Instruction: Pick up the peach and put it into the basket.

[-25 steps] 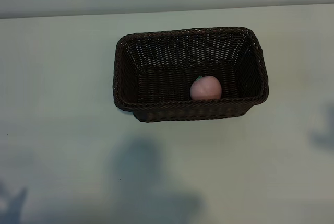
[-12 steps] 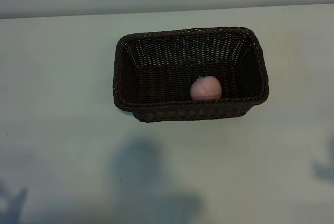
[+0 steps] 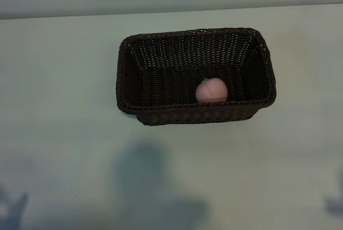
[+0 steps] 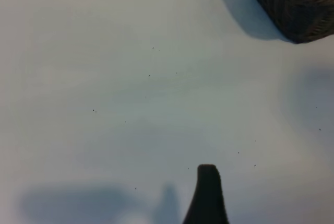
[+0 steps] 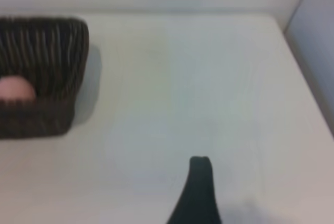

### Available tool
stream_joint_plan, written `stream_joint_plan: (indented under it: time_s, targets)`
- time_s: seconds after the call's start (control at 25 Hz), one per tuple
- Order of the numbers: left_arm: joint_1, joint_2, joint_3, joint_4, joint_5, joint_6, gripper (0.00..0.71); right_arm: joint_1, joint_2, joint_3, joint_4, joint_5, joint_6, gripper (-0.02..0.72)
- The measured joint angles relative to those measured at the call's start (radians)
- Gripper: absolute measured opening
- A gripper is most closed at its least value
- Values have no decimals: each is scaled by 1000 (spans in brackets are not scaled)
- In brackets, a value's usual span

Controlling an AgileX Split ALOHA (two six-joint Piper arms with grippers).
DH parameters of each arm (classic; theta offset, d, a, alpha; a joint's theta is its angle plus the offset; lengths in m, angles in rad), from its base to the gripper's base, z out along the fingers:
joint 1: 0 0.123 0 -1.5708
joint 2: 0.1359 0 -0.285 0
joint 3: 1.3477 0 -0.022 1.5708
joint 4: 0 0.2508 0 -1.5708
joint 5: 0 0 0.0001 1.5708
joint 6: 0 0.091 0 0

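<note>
Peach (image 3: pixel 211 90) sits inside basket (image 3: pixel 196 110), against near wall. Both claws open, empty, clear of basket. Arm shadow right of basket has retreated since previous second; task looks complete.

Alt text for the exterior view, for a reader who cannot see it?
A pale-pink peach lies inside a dark-brown rectangular wicker basket, against its near wall and right of centre. The basket stands on a pale table; neither arm appears in this view, only soft shadows along the table's near edge.
</note>
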State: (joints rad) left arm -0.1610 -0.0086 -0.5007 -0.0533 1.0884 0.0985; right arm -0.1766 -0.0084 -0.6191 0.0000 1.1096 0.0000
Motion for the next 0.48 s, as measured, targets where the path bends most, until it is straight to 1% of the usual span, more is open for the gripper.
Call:
stream_joint_plan:
  time_s: [0.16,0.28,0.48]
  targets:
    - [0,0,0,0,0,0,588,7,0,46,0,7,0,596]
    - [0,0,0,0,0,0,588,7,0,93,5,4,-19,596]
    - [0,0,0,0,0,0,588,7,0,130,8,-30,-28,596]
